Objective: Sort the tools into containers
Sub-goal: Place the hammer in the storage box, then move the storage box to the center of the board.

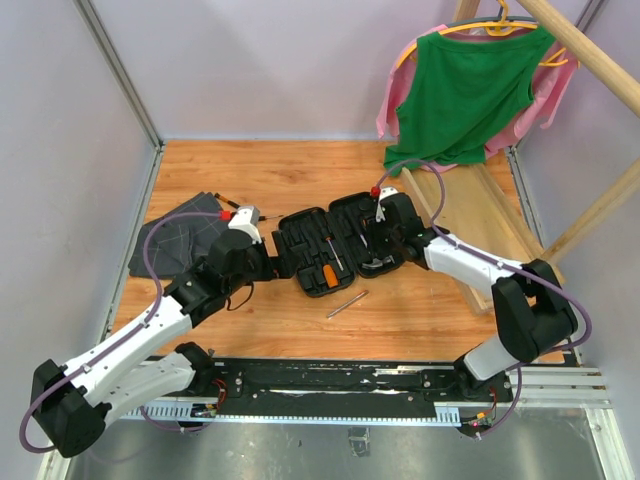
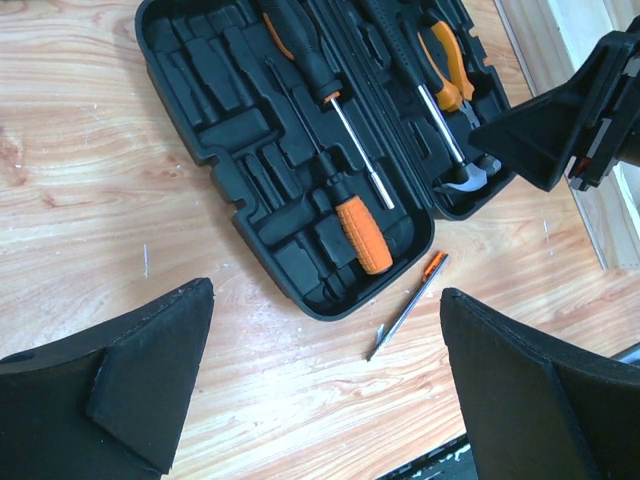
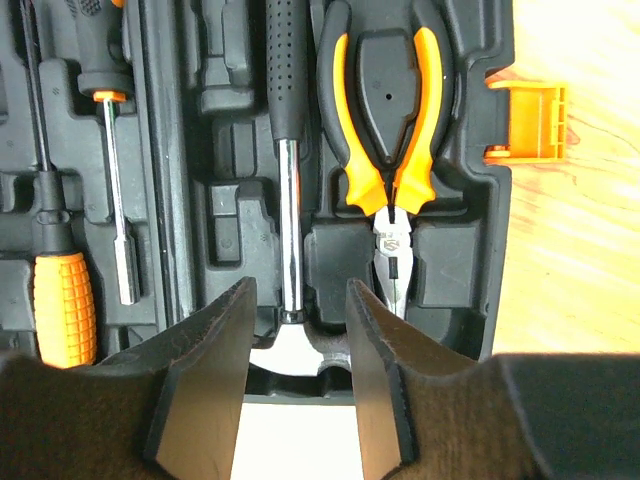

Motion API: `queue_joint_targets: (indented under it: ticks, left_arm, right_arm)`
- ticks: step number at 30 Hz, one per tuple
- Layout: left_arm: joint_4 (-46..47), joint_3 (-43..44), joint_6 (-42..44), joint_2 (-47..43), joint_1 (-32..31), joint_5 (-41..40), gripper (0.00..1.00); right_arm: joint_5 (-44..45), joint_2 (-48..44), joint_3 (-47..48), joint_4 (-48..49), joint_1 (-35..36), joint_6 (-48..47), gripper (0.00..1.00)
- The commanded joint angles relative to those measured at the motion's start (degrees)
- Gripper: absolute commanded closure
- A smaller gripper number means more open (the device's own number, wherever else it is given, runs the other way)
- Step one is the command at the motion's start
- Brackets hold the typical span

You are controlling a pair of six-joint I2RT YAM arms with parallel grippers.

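Table [image 1: 260,170]: wood, with the case [image 2: 210,90] lying open at its centre, between the two arms.

Left gripper [image 2: 325,290]: fingers spread wide, holding nothing, hovering over the left edge of the case.

Right gripper [image 3: 297,310]: jaws part-spread, straddling the head end of the hammer [image 3: 288,150]. The gap about matches the head. It is opening, not pinching.

Hammer lies in its slot in the case. Pliers [image 3: 390,120] are seated just beside it. Two screwdrivers, one orange-handled [image 2: 362,232] and one black-handled [image 2: 310,60], are slotted in the other half.

One thin driver [image 2: 405,305] lies loose on the table, just outside the near rim of the case.

Judgement: hammer placement is the step in hand, and sorting is not nearly done. Next, the right gripper should lift clear. The left is better placed for the loose driver. That calls for a low, flat pinch on a thin shaft, then lining it up with a free narrow slot.
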Motion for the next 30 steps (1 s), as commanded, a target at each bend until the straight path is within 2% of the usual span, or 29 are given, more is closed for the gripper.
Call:
queue_joint_targets:
  ticks: [1, 6, 12, 22, 26, 30]
  left_arm:
    - [0.9, -1.3, -0.96, -2.36, 0.31, -0.14, 0.01]
    - [3.86, -2.43, -1.66, -3.1, 0.31, 0.55, 0.01]
    - [5.17, 0.34, -0.87, -0.65, 0.38, -1.71, 0.01]
    - [5.51, 8.8, 0.13, 14.48, 0.4, -1.29, 0.01]
    - [6.23, 11.66, 0.26, 19.95, 0.4, -0.57, 0.01]
    - [6.03, 13.22, 0.31, 23.32, 0.39, -0.44, 0.01]
  right_arm:
    - [1.43, -2.65, -0.93, -1.8, 1.45, 1.1, 0.57]
    - [1.59, -7.32, -4.19, -1.36, 1.45, 2.18, 0.51]
    - [0.84, -9.07, -5.93, -1.18, 1.44, 3.15, 0.48]
    - [-0.48, -9.44, -5.5, -3.04, 1.4, 1.44, 0.58]
    - [1.6, -7.7, -3.53, -5.32, 0.52, 1.44, 0.58]
    - [-1.87, -6.21, -3.15, -3.53, -3.96, 1.73, 0.51]
